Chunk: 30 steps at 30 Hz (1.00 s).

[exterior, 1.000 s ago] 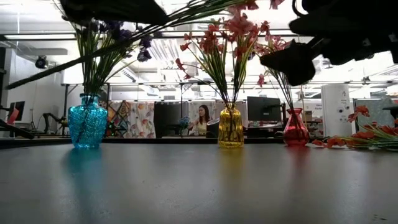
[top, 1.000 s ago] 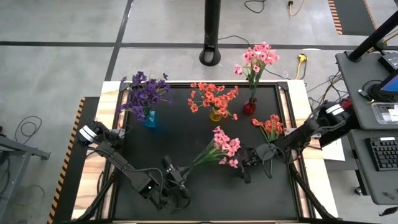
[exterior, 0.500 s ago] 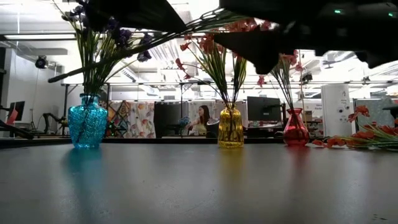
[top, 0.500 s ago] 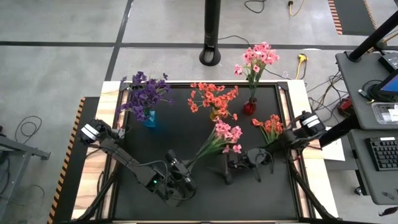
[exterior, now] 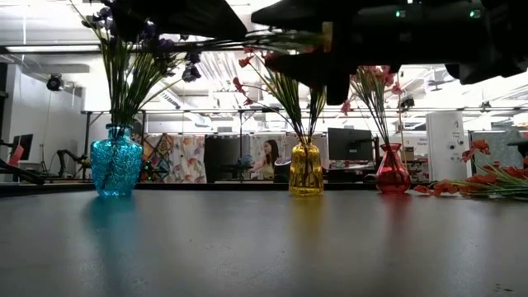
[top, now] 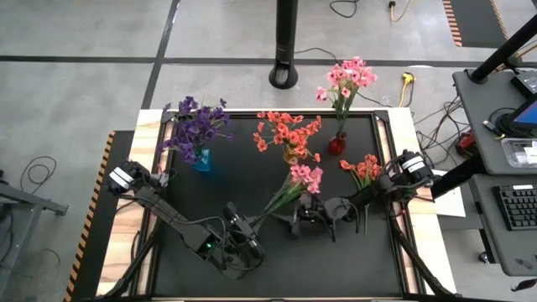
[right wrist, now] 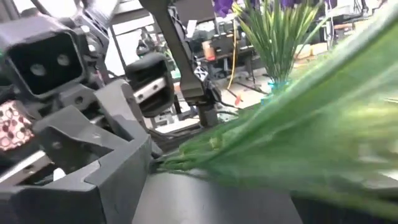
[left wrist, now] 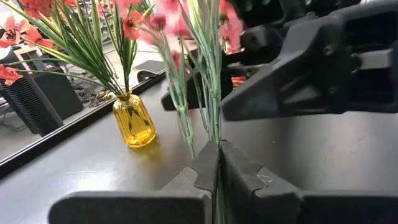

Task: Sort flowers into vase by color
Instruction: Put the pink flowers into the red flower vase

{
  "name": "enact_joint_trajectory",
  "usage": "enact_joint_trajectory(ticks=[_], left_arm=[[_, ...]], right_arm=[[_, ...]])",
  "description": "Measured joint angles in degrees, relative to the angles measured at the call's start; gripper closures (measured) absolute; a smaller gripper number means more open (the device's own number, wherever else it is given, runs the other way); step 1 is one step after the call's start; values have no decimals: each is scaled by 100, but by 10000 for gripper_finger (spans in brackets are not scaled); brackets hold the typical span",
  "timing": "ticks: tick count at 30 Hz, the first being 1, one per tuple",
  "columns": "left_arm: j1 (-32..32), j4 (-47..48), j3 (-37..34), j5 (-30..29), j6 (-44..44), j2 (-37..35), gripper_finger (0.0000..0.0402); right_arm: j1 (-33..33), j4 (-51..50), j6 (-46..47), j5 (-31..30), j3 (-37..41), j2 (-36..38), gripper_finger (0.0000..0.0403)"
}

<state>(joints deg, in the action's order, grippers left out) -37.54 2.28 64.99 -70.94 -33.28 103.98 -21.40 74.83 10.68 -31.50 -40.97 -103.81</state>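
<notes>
Leftward since a second ago, the right gripper (top: 304,220) now flanks the pink spray (top: 295,186) with jaws wide. Left gripper (top: 243,232) jaws clamp its stem (a handover looks near), above the worktop (top: 252,176).

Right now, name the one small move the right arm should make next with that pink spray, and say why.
Probably close the right gripper on the stems of the pink spray. Its jaws stand open right beside those stems, while the left gripper is shut on the stem ends, holding the spray off the table. That looks like a handover toward the red vase, which already holds pink blossoms.
</notes>
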Motion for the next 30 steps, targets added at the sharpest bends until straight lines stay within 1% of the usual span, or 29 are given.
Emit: enact_joint_trajectory(ticks=[5,8,20,26,30], left_arm=[[1,-24,0,2,0,0,401],[10,-24,0,4,0,0,401],[17,9,0,6,-2,0,401],[19,-25,-2,5,-2,2,401],[11,-24,-2,7,-10,2,401]], right_arm=[[66,-160,137,44,0,0,80],[72,-159,139,43,0,0,97],[69,-488,137,77,-190,2,244],[69,-560,129,60,-197,4,306],[76,-573,127,41,-195,4,340]])
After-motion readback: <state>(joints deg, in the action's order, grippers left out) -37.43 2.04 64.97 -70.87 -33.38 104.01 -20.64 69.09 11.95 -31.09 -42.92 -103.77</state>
